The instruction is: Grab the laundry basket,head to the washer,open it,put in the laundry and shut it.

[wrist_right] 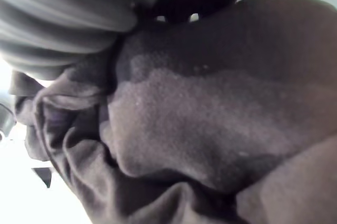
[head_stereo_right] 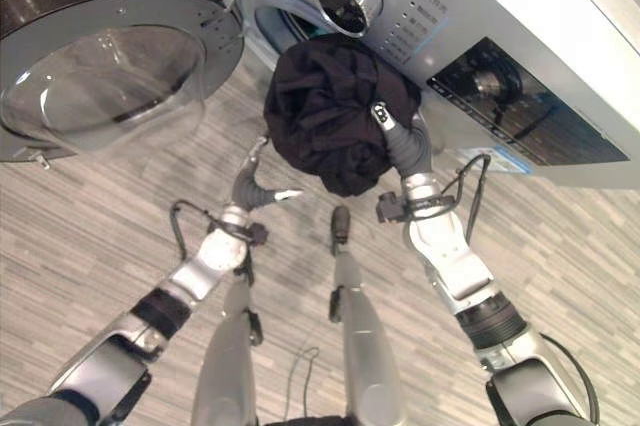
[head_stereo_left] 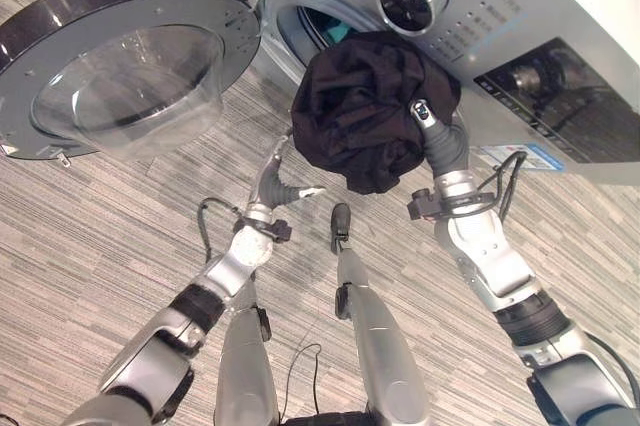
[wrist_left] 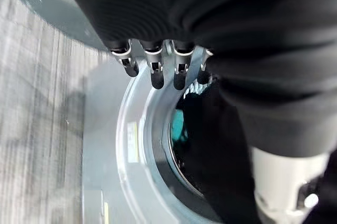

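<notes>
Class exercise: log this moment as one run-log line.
phase: loading | washer door: open | black laundry bundle: at drum opening | right hand: in bundle | left hand: beside bundle

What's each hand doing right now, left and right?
Left hand: open, fingers straight beside the black laundry bundle.
Right hand: buried in the bundle, nearly closed, gripping it.
</notes>
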Controlling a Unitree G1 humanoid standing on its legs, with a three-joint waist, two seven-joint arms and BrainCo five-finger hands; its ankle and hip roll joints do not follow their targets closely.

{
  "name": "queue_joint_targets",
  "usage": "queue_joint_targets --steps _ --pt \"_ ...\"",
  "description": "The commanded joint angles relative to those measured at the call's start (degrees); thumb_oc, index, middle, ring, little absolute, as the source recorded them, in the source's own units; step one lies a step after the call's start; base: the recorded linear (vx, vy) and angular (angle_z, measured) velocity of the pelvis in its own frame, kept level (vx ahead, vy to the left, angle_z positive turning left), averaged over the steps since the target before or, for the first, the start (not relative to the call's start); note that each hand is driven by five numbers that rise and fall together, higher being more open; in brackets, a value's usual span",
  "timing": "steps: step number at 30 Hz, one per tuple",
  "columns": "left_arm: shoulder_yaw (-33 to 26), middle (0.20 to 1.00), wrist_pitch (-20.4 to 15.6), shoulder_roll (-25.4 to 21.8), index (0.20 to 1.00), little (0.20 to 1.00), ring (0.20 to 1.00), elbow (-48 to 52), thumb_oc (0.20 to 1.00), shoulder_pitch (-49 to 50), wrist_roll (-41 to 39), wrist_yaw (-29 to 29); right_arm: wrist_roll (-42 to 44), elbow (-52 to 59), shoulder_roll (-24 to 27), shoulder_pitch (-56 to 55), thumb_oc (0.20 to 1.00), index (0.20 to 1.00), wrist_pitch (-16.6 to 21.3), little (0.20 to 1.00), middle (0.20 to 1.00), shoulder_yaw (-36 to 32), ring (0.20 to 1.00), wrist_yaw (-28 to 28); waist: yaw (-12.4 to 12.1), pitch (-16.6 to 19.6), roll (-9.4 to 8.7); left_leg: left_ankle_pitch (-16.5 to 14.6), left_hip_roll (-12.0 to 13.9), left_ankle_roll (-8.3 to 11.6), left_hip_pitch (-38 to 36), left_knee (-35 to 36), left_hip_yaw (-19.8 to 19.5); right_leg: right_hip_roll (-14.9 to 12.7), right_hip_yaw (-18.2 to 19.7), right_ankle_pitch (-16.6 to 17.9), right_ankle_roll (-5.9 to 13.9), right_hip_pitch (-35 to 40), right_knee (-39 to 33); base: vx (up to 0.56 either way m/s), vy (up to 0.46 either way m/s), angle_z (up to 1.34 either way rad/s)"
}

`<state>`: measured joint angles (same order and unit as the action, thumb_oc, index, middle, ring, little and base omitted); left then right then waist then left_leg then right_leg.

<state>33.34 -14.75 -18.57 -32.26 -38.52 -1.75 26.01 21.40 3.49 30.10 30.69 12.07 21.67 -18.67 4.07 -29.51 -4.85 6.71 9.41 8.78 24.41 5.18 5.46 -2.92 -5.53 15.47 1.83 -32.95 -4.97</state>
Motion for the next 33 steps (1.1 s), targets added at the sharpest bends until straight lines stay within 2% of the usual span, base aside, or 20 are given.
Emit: queue_joint_targets --steps 1,13,17,20,25,27,28,33 --pt "1.4 1.000 -2.5 3.1 1.000 1.000 1.000 -0.6 1.000 -1.7 -0.5 1.5 -1.9 5.7 0.7 3.5 0.200 0.200 4.6 0.200 0.200 -2.7 0.200 -1.7 2.7 2.3 0.99 -0.4 1.9 0.66 3.4 -0.2 -0.6 -2.4 -3.0 -12.6 6.73 2.6 7.1 -0.01 0.004 -0.06" --pt "0.2 1.000 -2.3 5.4 1.000 1.000 1.000 -4.7 1.000 -9.7 -1.5 7.0 -1.5 4.4 0.5 5.5 0.200 0.200 5.0 0.200 0.200 0.6 0.200 -2.5 4.4 2.6 -0.26 -0.5 2.4 0.60 3.0 -0.2 0.1 -1.9 -2.4 -12.4 6.65 2.2 6.8 0.00 0.000 -0.01" --pt "0.3 1.000 -2.8 5.3 1.000 1.000 1.000 -4.3 1.000 -11.0 -1.9 6.9 -1.1 3.9 0.7 6.3 0.200 0.200 5.2 0.200 0.200 1.2 0.200 -2.4 4.7 2.7 -0.52 -0.6 2.4 0.62 2.9 -0.2 0.1 -1.8 -2.3 -12.3 6.64 2.3 6.7 0.00 0.000 0.00" --pt "0.6 1.000 -4.0 5.1 1.000 1.000 1.000 -3.2 1.000 -14.5 -4.5 6.2 1.2 2.7 1.0 7.8 0.200 0.200 5.6 0.200 0.200 2.8 0.200 -1.7 5.5 3.0 -1.46 -0.5 2.6 0.73 3.0 -0.2 0.1 -1.7 -2.3 -12.1 6.77 2.3 6.4 0.00 0.000 0.00" --pt "1.8 1.000 -4.7 4.8 1.000 1.000 1.000 -2.9 1.000 -16.6 -3.4 5.7 2.9 2.5 1.6 9.3 0.200 0.200 6.4 0.200 0.200 4.6 0.200 -0.3 6.0 3.1 -2.13 -0.5 2.7 0.86 3.0 -0.2 0.3 -1.6 -2.3 -12.0 6.82 2.3 6.3 0.00 0.000 0.00" --pt "2.1 0.445 -4.5 5.1 0.445 0.445 0.445 -3.7 0.445 -16.7 -3.6 5.4 3.5 2.8 1.9 9.4 0.200 0.200 6.4 0.200 0.200 5.3 0.200 0.2 6.2 3.2 -2.44 -0.5 2.7 0.84 2.9 -0.2 0.4 -1.6 -2.3 -11.9 6.85 2.4 6.3 0.00 0.000 0.00" --pt "2.1 0.200 -4.5 5.6 0.200 0.200 0.200 -4.8 0.200 -17.0 -4.0 5.2 3.6 2.7 2.1 9.7 0.200 0.200 6.2 0.200 0.200 6.0 0.200 0.4 6.3 3.3 -2.58 -0.6 2.7 0.84 2.9 -0.2 0.4 -1.6 -2.3 -11.8 6.86 2.5 6.3 0.00 0.000 0.00" --pt "0.9 0.200 -4.5 6.5 0.200 0.200 0.200 -5.6 0.200 -16.2 -4.7 6.6 3.6 2.3 2.2 9.6 0.200 0.200 5.7 0.200 0.200 7.0 0.200 0.6 6.2 3.2 -2.58 -0.5 2.6 0.78 2.8 -0.2 0.4 -1.6 -2.4 -11.8 6.78 2.6 6.3 0.00 0.000 0.00"
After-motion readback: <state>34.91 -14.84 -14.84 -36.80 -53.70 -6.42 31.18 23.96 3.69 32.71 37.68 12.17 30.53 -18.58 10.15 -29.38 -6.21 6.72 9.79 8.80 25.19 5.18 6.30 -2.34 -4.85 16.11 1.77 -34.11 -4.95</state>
